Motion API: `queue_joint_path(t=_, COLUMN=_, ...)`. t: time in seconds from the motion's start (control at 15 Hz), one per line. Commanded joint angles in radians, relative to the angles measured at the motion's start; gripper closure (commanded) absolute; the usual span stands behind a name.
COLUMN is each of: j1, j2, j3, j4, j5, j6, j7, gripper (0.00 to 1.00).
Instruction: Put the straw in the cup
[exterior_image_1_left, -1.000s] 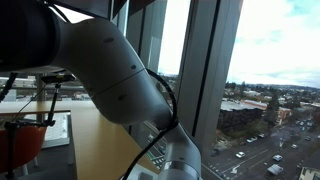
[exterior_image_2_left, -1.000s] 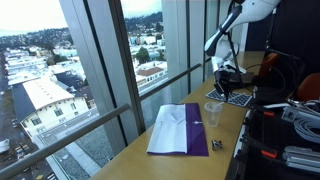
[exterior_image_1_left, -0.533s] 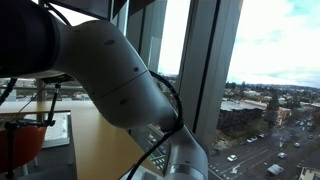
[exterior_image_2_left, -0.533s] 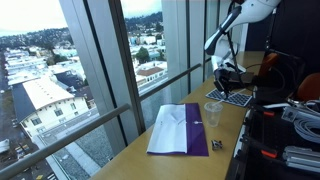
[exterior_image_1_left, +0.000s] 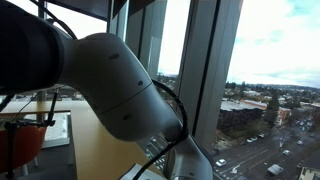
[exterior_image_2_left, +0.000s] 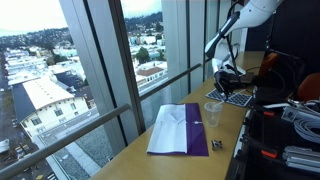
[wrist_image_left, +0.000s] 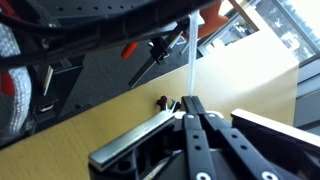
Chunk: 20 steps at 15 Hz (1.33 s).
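Observation:
In the wrist view my gripper (wrist_image_left: 190, 102) is shut on a thin white straw (wrist_image_left: 190, 55) that sticks out straight past the fingertips over the wooden table (wrist_image_left: 90, 120). In an exterior view the gripper (exterior_image_2_left: 225, 73) hangs above the far end of the table, beyond the clear plastic cup (exterior_image_2_left: 213, 112), which stands upright by the cloth. The straw shows as a thin white line there. The cup does not show in the wrist view.
A white and purple cloth (exterior_image_2_left: 180, 128) lies on the table before the cup, with a small dark object (exterior_image_2_left: 217, 146) near it. A dark mat (exterior_image_2_left: 232, 97), cables and equipment (exterior_image_2_left: 285, 110) crowd the far and inner side. The arm's body (exterior_image_1_left: 110, 90) fills an exterior view. Tall windows (exterior_image_2_left: 110, 60) border the table.
The arm's body has shifted a little in the exterior view it fills. The cup, the cloth and the gripper's hold look unchanged.

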Motion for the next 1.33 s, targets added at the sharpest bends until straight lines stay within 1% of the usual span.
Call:
queue_joint_path(t=0.0, j1=-0.015, j2=0.022, j3=-0.001, j4=0.044, j5=0.024, j6=-0.041, j7=-0.001, gripper=1.0)
queue_joint_path(t=1.07, j1=-0.027, j2=0.055, j3=0.003, j4=0.079, j5=0.026, j6=-0.062, j7=0.002, gripper=1.0)
queue_joint_path(t=1.13, j1=-0.026, j2=0.057, j3=0.003, j4=0.083, j5=0.026, j6=-0.064, j7=0.005, gripper=0.74)
queue_joint_path(t=1.2, j1=-0.026, j2=0.059, j3=0.003, j4=0.087, j5=0.026, j6=-0.065, j7=0.005, gripper=0.73)
queue_joint_path(t=1.27, j1=-0.026, j2=0.062, j3=0.004, j4=0.093, j5=0.027, j6=-0.068, j7=0.004, gripper=0.68)
